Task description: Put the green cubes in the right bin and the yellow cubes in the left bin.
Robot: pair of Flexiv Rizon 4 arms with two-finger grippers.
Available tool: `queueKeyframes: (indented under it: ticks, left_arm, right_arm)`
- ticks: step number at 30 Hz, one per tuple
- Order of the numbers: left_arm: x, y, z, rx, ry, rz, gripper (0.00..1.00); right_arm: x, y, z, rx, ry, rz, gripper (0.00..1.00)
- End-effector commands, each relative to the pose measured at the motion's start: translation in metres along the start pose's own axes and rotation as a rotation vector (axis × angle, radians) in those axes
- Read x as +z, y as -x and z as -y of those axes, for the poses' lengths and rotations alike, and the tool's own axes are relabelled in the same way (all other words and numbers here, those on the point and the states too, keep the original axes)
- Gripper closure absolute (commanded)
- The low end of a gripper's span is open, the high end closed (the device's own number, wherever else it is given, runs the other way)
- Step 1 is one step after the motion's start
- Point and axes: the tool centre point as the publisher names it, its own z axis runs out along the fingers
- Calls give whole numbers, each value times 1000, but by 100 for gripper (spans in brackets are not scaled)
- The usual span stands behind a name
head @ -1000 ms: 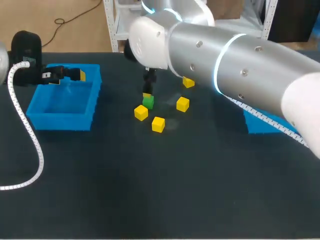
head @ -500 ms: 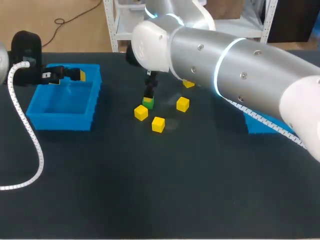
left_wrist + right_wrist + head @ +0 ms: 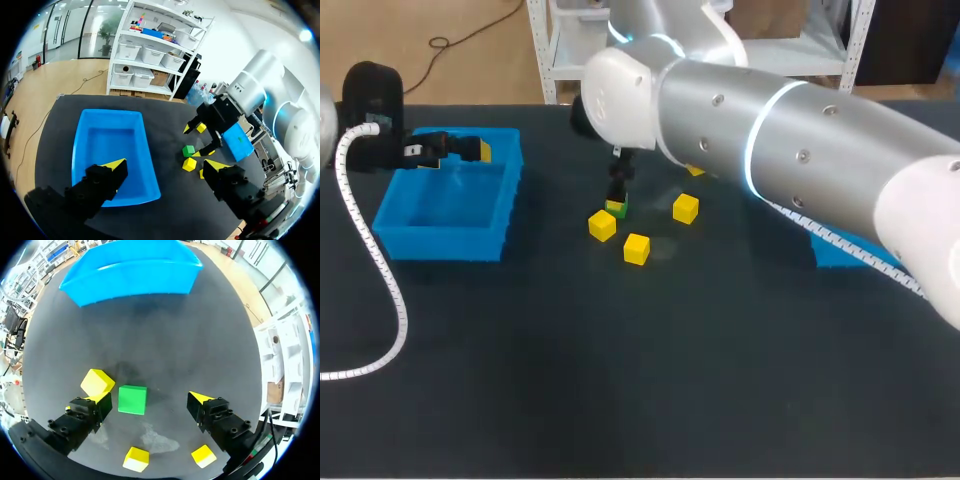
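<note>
The right claw (image 3: 148,400) has sunk around the green cube (image 3: 132,399), its fingers wide and not touching it, so closing on the cube looks like the next step.

We have the left bin (image 3: 440,240) at the left of the table (image 3: 620,380) with our left gripper (image 3: 165,167) above it, the right bin (image 3: 840,252) far right under our right arm (image 3: 800,140), and midway between the bins a cluster of cubes (image 3: 636,248), with one cube (image 3: 132,399) between the parted fingers of our right gripper (image 3: 148,400).
</note>
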Motion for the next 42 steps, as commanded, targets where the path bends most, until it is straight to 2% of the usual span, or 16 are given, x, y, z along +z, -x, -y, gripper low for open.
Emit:
queueKeyframes:
  ticks: [1, 9, 10, 11, 12, 13, 14, 24, 27, 31, 36, 42]
  left_arm:
    - [0, -1, -2, 2, -10, 6, 0]
    - [0, -1, -2, 2, -10, 6, 0]
    - [0, -1, -2, 2, -10, 6, 0]
    - [0, -1, -2, 2, -10, 6, 0]
    - [0, -1, -2, 2, -10, 6, 0]
    - [0, -1, -2, 2, -10, 6, 0]
    - [0, -1, -2, 2, -10, 6, 0]
    - [0, -1, -2, 2, -10, 6, 0]
    - [0, -1, -2, 2, -10, 6, 0]
    - [0, -1, -2, 2, -10, 6, 0]
    - [0, -1, -2, 2, -10, 6, 0]
    - [0, -1, -2, 2, -10, 6, 0]
  right_arm:
    - [5, -1, -1, -2, 1, 3, 0]
    - [11, 0, 1, 1, 8, -5, 0]
    - [12, 0, 1, 1, 8, -6, 24]
    - [13, 0, 1, 2, 8, -6, 60]
    - [13, 0, 1, 3, 5, -7, 74]
    - [14, 0, 1, 12, -1, -1, 95]
    - [14, 0, 1, 12, 0, -1, 100]
    - [17, 1, 2, 7, -2, 1, 100]
    - [9, 1, 6, 27, -55, 39, 100]
    - [-28, -4, 18, 79, -176, 155, 100]
    - [-68, -28, 37, 183, -309, 283, 100]
    - [-107, -80, 39, 337, -439, 349, 100]
